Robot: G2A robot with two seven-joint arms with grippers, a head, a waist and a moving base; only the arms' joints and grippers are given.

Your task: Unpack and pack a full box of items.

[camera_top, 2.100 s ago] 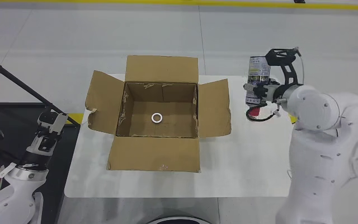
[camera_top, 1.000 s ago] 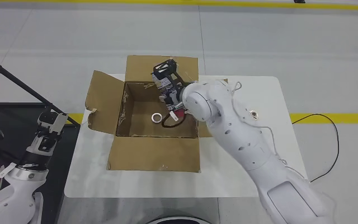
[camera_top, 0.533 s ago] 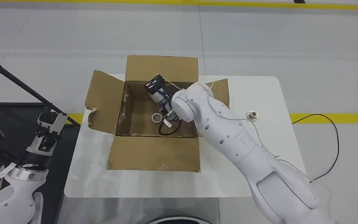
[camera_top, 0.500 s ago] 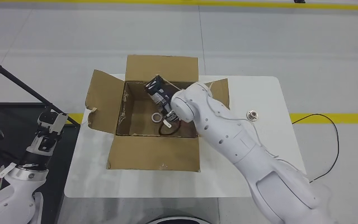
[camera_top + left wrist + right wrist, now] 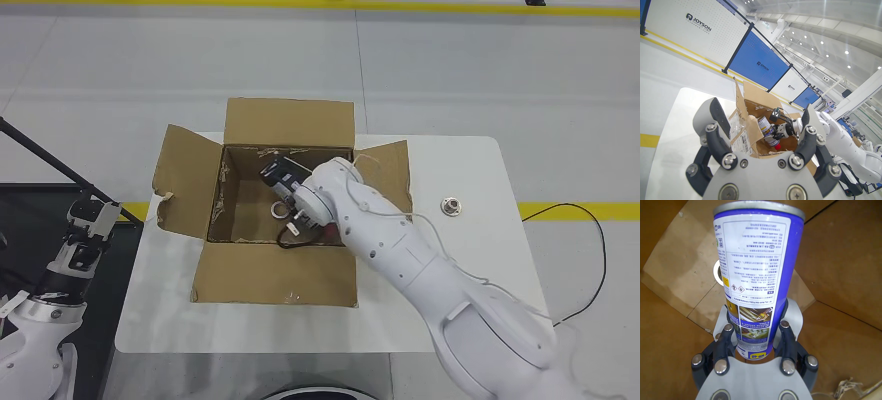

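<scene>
Right hand (image 5: 755,319): clamped on spray can (image 5: 757,256), low inside box (image 5: 285,280), far half.
Left hand (image 5: 762,106): jaws apart, beyond the surface's left edge.
Surface (image 5: 450,290): white, carrying the open box.
Room: grey floor (image 5: 500,70), yellow lines (image 5: 570,210).

The right arm (image 5: 400,250) stretches from 5 o'clock in the top view toward 11 o'clock, wrist pitched downward. The right gripper (image 5: 288,192) has its fingers (image 5: 786,336) clamped on a spray can (image 5: 757,256), gripping it near the cap end. The left arm (image 5: 45,300) sits folded at 8 o'clock. The left gripper (image 5: 761,111) points toward 1 o'clock, fingers spread wide.
</scene>
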